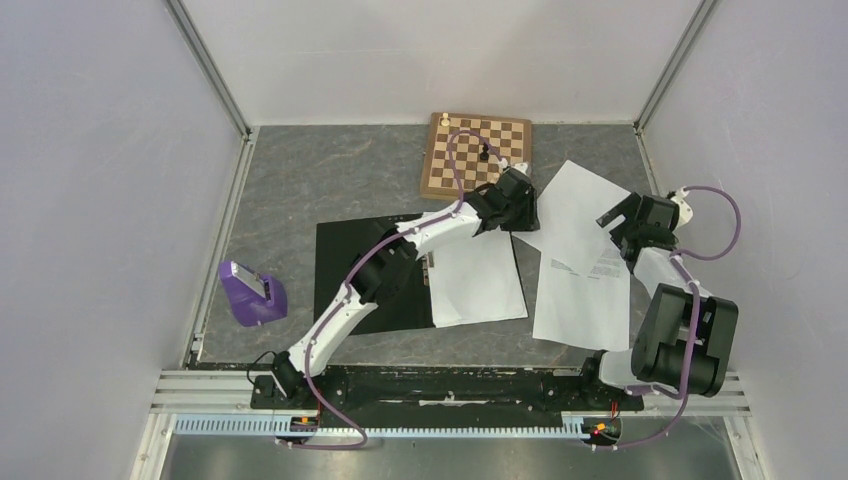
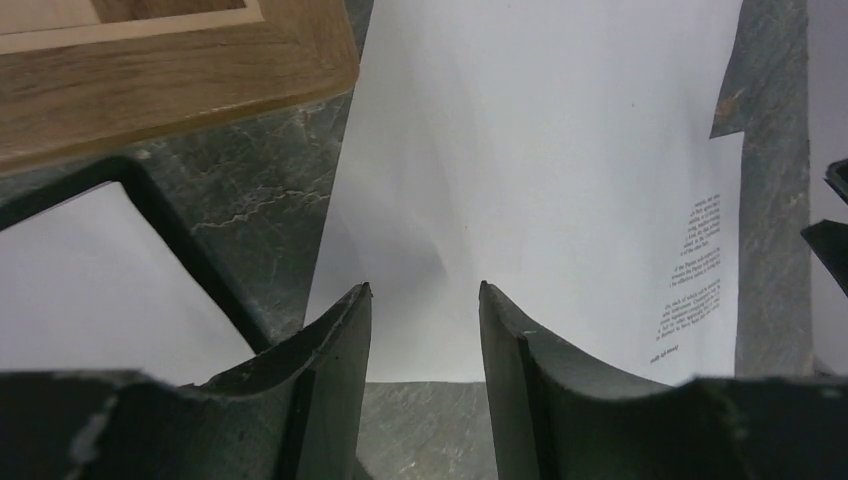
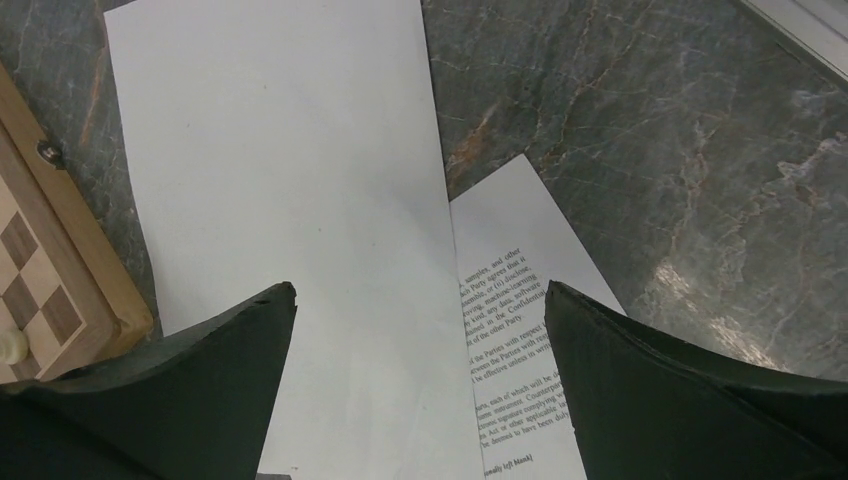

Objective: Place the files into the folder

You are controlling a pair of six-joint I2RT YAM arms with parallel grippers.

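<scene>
Folder (image 1: 335, 245) partly hidden by left arm (image 1: 440, 228); left jaws part-open, right jaws wide, both empty.

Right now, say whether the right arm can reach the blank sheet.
Probably yes: the right arm holds its jaws open over the blank sheet, uncovered; the left arm crowds its other edge.

grey marble table (image 1: 330, 180): folder (image 1: 337, 248), files (image 1: 583, 295), chessboard (image 1: 500, 140), purple metronome (image 1: 252, 293).
</scene>
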